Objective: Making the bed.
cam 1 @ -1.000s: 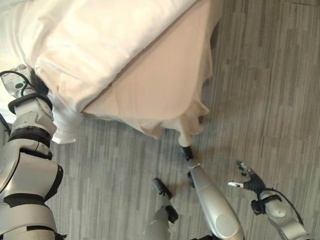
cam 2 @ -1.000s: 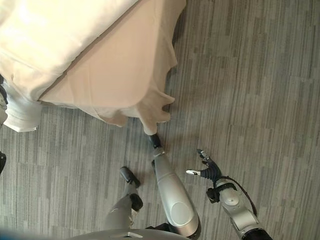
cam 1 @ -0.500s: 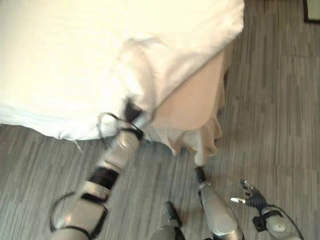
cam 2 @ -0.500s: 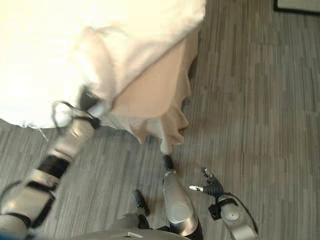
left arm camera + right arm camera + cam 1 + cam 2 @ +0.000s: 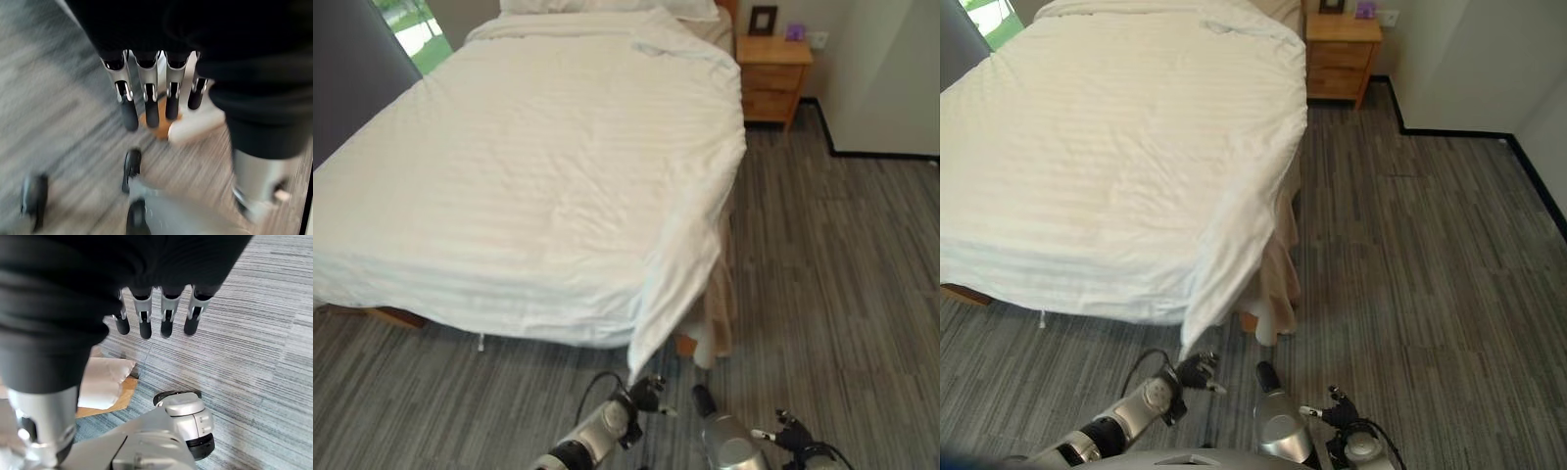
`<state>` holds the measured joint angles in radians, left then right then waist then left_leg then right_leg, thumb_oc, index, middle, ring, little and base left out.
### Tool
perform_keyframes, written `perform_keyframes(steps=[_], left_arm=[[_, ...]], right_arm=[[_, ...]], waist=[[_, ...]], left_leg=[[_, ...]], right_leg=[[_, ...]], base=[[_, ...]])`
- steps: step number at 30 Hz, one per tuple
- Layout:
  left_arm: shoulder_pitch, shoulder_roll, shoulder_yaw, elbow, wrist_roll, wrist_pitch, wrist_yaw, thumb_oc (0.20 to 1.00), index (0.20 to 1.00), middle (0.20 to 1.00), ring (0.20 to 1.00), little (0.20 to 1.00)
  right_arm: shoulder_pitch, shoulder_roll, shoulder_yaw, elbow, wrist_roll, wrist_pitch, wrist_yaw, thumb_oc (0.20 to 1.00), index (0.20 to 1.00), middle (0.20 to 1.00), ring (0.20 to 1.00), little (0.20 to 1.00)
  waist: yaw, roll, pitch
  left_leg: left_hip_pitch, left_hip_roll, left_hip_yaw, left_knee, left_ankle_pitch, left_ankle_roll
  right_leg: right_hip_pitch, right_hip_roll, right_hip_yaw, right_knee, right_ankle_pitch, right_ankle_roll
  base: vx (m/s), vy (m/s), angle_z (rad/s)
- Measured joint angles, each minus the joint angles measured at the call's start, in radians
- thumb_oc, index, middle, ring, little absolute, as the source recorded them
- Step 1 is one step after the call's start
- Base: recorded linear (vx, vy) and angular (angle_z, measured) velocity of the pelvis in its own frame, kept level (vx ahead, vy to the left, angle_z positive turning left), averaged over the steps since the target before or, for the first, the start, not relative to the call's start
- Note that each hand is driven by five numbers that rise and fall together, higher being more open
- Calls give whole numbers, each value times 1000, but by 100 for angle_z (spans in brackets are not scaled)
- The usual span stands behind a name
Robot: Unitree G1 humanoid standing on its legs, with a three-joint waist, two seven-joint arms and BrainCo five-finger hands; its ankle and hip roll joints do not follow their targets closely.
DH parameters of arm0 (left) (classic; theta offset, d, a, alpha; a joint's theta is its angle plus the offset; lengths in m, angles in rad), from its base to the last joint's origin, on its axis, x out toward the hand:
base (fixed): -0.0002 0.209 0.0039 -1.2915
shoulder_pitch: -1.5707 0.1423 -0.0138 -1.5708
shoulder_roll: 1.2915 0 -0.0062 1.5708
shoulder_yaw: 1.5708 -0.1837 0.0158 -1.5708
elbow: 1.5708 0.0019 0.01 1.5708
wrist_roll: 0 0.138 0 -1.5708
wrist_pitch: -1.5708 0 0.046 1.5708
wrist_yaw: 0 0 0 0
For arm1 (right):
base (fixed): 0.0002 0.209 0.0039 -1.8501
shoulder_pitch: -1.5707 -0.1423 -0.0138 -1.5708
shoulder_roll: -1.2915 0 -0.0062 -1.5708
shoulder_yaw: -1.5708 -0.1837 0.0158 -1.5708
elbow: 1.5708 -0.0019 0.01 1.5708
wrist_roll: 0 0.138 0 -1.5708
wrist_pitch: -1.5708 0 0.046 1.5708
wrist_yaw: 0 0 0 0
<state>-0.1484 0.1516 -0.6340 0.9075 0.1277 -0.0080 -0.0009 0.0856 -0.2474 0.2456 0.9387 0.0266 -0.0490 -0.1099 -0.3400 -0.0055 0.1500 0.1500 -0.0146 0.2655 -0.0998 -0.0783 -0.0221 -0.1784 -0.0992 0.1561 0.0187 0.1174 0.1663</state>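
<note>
One wide bed (image 5: 509, 176) fills the left eye view, its white duvet (image 5: 538, 196) spread flat across it and hanging in a point over the near right corner, with a beige bed skirt (image 5: 717, 304) showing underneath. A wooden nightstand (image 5: 771, 78) stands at the far end, against the wall. The left hand (image 5: 649, 394) hangs low, just under the duvet's drooping corner, and the right hand (image 5: 783, 431) sits further right above the grey plank floor (image 5: 842, 294).

In the right eye view, the same corner of the duvet dangles just above the left hand.

From the left wrist view, the fingers (image 5: 146, 105) hang straight and hold nothing.

From the right wrist view, the fingers (image 5: 166, 318) are likewise straight and relaxed over the floor, grasping nothing.
</note>
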Motion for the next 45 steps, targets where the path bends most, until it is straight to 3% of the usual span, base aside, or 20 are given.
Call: perform_keyframes(steps=[2, 5, 6, 7, 9, 10, 12, 14, 18, 23, 24, 26, 28, 30, 31, 32, 35, 37, 39, 45], left_arm=[[67, -30, 145, 15, -103, 4, -4, 1000, 1000, 1000, 1000, 1000], [94, 41, 161, -38, -228, 11, -4, 1000, 1000, 1000, 1000, 1000], [96, 63, 167, -58, -244, 11, -4, 1000, 1000, 1000, 1000, 1000], [109, 89, 202, -108, -272, 20, -1, 1000, 1000, 1000, 1000, 1000], [185, 115, 271, -330, -356, 2, 5, 1000, 1000, 1000, 1000, 1000], [188, 128, 297, -376, -401, -13, 21, 1000, 1000, 1000, 1000, 1000], [224, 128, 398, -457, -472, -24, 52, 1000, 1000, 1000, 1000, 1000], [249, 159, 495, -451, -479, -31, 91, 1000, 1000, 1000, 1000, 1000], [298, 90, 545, -324, -479, -26, 149, 1000, 1000, 1000, 1000, 1000], [308, 79, 530, -320, -480, -23, 149, 1000, 1000, 1000, 1000, 1000], [308, 81, 530, -320, -479, -23, 149, 1000, 1000, 1000, 1000, 1000], [297, -4, 624, -127, -477, -71, 138, 1000, 1000, 1000, 1000, 1000], [277, -21, 629, 91, -479, 17, 152, 1000, 1000, 1000, 1000, 1000], [317, -2, 635, 112, -511, 18, 146, 1000, 1000, 1000, 1000, 1000], [293, 28, 615, 117, -511, 19, 146, 1000, 1000, 1000, 1000, 1000], [303, 33, 586, 144, -512, 21, 146, 1000, 1000, 1000, 1000, 1000], [319, 77, 629, 158, -519, 12, 147, 1000, 1000, 1000, 1000, 1000], [270, 114, 641, 208, -519, -1, 144, 1000, 1000, 1000, 1000, 1000], [257, 151, 663, 236, -520, 1, 133, 1000, 1000, 1000, 1000, 1000], [351, 100, 669, 206, -622, 2, 110, 1000, 1000, 1000, 1000, 1000]], right_arm=[[11, 10, -5, 25, 30, 4, -6, 1000, 1000, 1000, 1000, 1000], [1, 17, -3, 42, 31, 2, -12, 1000, 1000, 1000, 1000, 1000], [0, 22, -3, 44, 31, 2, -12, 1000, 1000, 1000, 1000, 1000], [-13, 22, -3, 44, 31, 5, -13, 1000, 1000, 1000, 1000, 1000], [-22, 11, -45, 35, 32, 12, -19, 1000, 1000, 1000, 1000, 1000], [-19, -8, -50, 23, 31, 16, -23, 1000, 1000, 1000, 1000, 1000], [3, -25, -67, 2, 15, 17, -40, 1000, 1000, 1000, 1000, 1000], [22, 3, -84, -44, 12, 29, -55, 1000, 1000, 1000, 1000, 1000], [85, -114, -218, -328, 92, 23, -87, 1000, 1000, 1000, 1000, 1000], [57, -196, -241, -321, 132, 14, -103, 1000, 1000, 1000, 1000, 1000], [58, -182, -236, -318, 132, 14, -100, 200, 200, 200, 200, 200], [99, -194, -199, -675, 154, 149, -118, 200, 200, 200, 200, 200], [-40, -208, -159, -887, 145, -13, -113, 200, 200, 200, 200, 200], [-211, -134, -161, -875, 188, -62, -129, 200, 200, 200, 200, 200], [-297, -131, -154, -840, 218, -87, -118, 200, 200, 200, 200, 200], [-439, -121, -94, -777, 259, -105, -96, 200, 200, 200, 200, 200], [-419, -101, -40, -785, 302, -108, -79, 200, 200, 200, 200, 200], [-424, -98, -42, -759, 358, -124, -87, 200, 200, 200, 200, 200], [-441, -81, -44, -732, 429, -125, -78, 200, 200, 200, 200, 200], [-522, -10, -68, -633, 667, -149, -14, 200, 200, 200, 200, 200]], waist=[[20, -15, 4], [66, -34, 7], [75, -48, 8], [87, -31, 11], [114, 34, 27], [133, 65, 30], [178, 70, 6], [206, 14, -27], [175, 71, -44], [179, 44, -47], [178, 34, -47], [194, 28, -50], [183, 19, -54], [245, -3, -66], [274, -17, -62], [301, 19, -28], [311, 70, 17], [303, 81, 59], [293, 28, 75], [319, 92, 64]], left_leg=[[19, -2, -5, 0, 6, 7], [15, 1, 22, 33, 1, 9], [16, -7, 33, 30, -1, 7], [8, 13, 50, 31, 13, 23], [-9, 82, 89, 25, 24, 23], [-6, 115, 93, 24, 30, 21], [17, 128, 126, 10, 29, 9], [38, 105, 134, 1, 27, -46], [29, 165, 85, 1, 44, -49], [15, 170, 73, 1, 48, -62], [15, 166, 71, 1, 49, -64], [-14, 150, 18, 5, 43, -64], [-33, 129, -49, 20, 50, -66], [-75, 105, -87, 50, 50, -57], [-122, 74, -84, 139, 35, -49], [-146, 46, -72, 189, -23, 15], [-137, 42, -178, 129, 44, 38], [-180, 50, -296, 133, 62, 17], [-135, -32, -312, 31, 132, 38], [-120, -44, -338, 8, 109, 28]], right_leg=[[19, -5, -5, -7, 6, 5], [25, -3, -50, -35, 100, 4], [26, -10, -72, -50, 79, 16], [35, -21, -106, -78, 37, 36], [-18, 11, -184, 56, -17, -24], [-23, 10, -202, 153, -42, -18], [19, -53, -236, 243, -100, -1], [140, -91, -228, 47, -100, 9], [224, -8, -236, -117, 0, -23], [215, -1, -244, -117, 3, -28], [214, -5, -244, -117, 2, -27], [217, -35, -265, -117, 0, -9], [236, -51, -315, -117, 4, -14], [226, -93, -392, -65, -39, 15], [177, -136, -418, 32, -56, 31], [74, -173, -334, 241, -76, 51], [42, -50, -132, 256, -171, 33], [31, 121, 46, 135, -218, -49], [17, 80, 9, 36, -121, -103], [86, 18, -131, -103, 17, -60]], base=[[-140, -27, 8], [-121, -40, -28], [-82, -55, -31], [-38, -74, -39], [18, -89, -41], [70, -122, -30], [115, -132, -52], [95, -125, -65], [75, -63, -19], [-1, -1, 6], [8, 1, 6], [-22, 43, 21], [-67, 105, 79], [-92, 136, 122], [-58, 88, 133], [10, -27, 124], [71, -67, 102], [111, -79, 175], [218, -136, 162], [78, -103, 11]])
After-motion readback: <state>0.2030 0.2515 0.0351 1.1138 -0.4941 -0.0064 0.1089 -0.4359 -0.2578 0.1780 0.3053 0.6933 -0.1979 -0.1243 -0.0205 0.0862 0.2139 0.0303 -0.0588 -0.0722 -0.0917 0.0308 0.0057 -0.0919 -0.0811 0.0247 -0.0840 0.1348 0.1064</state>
